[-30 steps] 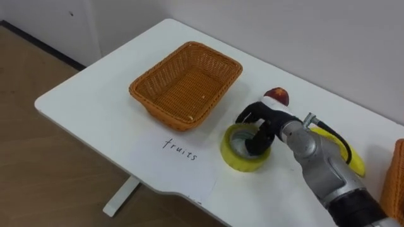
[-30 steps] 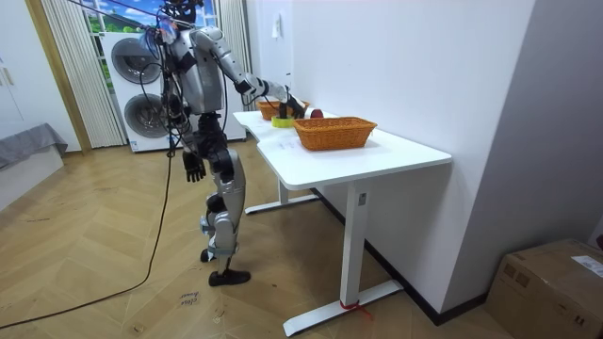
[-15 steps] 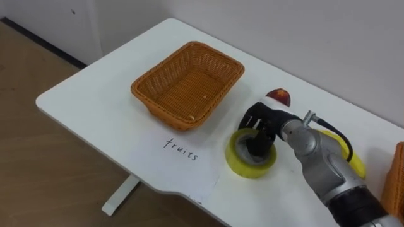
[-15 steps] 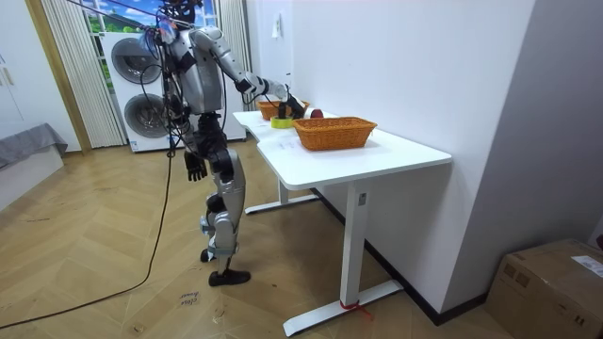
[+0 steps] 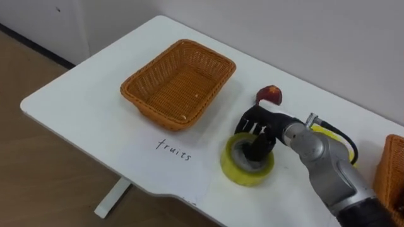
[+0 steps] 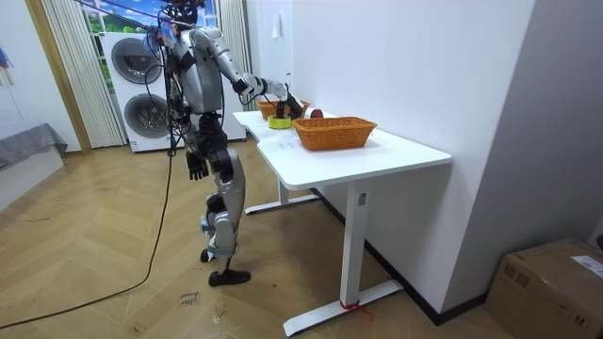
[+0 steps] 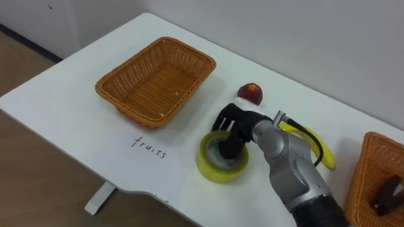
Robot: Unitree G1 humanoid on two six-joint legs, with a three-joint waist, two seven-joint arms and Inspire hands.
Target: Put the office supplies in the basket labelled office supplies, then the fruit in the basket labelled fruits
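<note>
While the right hand (image 5: 270, 128) pinches the tape (image 5: 242, 172) by its wall — grasp step — next, likely: lift clear, carry to the right basket (image 7: 364, 169).

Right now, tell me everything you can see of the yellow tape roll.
The yellow tape roll is a wide, thick ring lying flat on the white table near its front edge, right of and apart from the wicker basket. Its core looks grey. The right hand reaches down into the core.
</note>
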